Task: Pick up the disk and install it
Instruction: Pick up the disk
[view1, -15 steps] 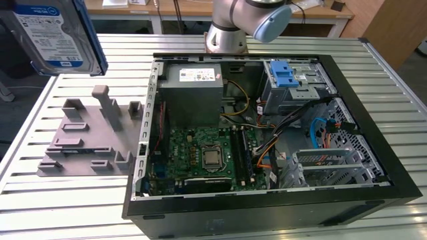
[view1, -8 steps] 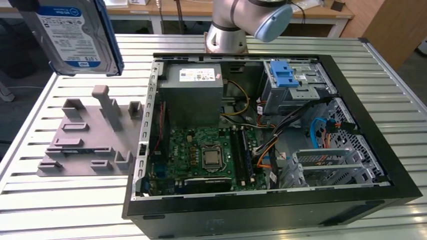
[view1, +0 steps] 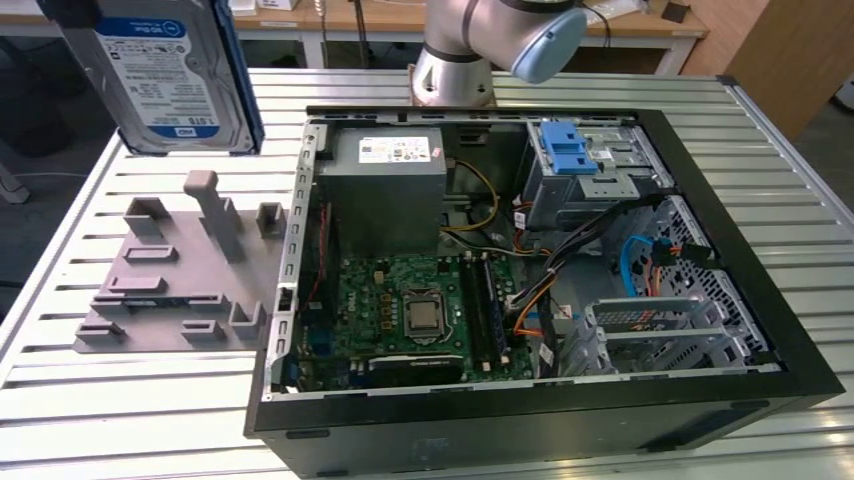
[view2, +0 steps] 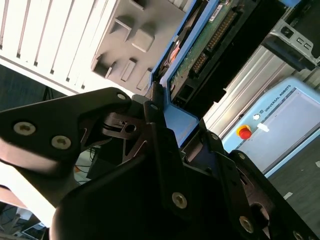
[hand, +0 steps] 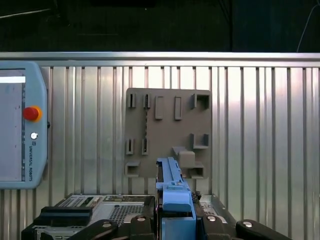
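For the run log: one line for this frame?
gripper: shut on disk | disk: aloft, outside computer case | install: not done

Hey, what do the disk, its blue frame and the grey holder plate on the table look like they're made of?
The disk looks like silver-grey metal with a dull sheen, under a glossy paper-like label. Its blue frame is probably plastic: even colour, moulded edges. The holder plate seems matte grey plastic, perhaps printed: no glare, blocky pegs.
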